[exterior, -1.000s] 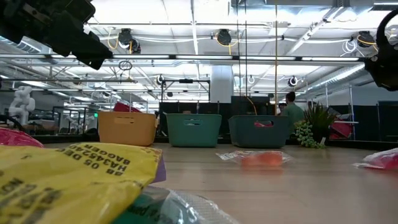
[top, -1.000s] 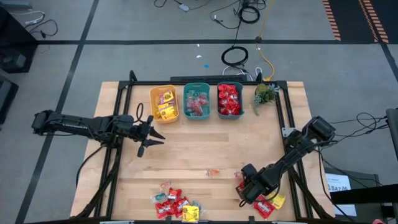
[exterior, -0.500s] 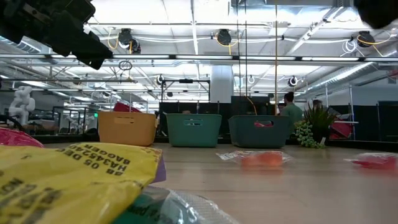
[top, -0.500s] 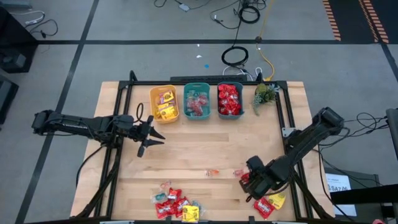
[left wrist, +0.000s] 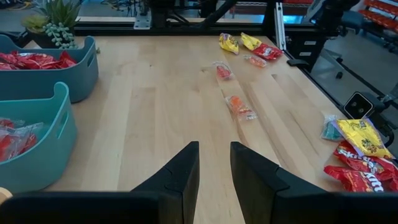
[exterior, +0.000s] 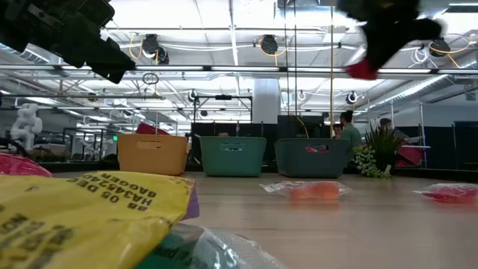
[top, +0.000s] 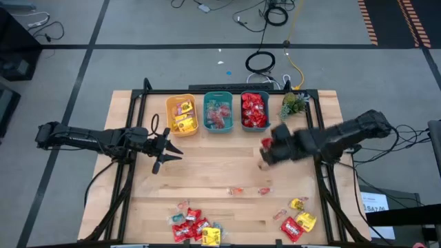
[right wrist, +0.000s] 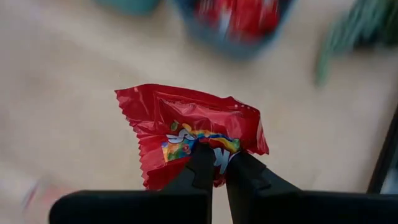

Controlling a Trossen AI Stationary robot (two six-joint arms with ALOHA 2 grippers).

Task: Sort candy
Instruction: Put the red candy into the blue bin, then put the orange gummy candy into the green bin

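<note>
The right gripper (right wrist: pixel 217 163) has its jaws closed on a red packet (right wrist: pixel 193 134) and holds it in the air above the tabletop, toward the right edge and just in front of the bin with red candy (top: pixel 254 111) at the back edge. I judge that the coming move depends on this: the bin lies a short way behind the packet. The left gripper (left wrist: pixel 214 168) waits near the left edge, jaws slightly apart and empty.

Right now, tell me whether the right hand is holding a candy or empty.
Holding. The right hand is shut on a red packet, lifted above the table.
</note>
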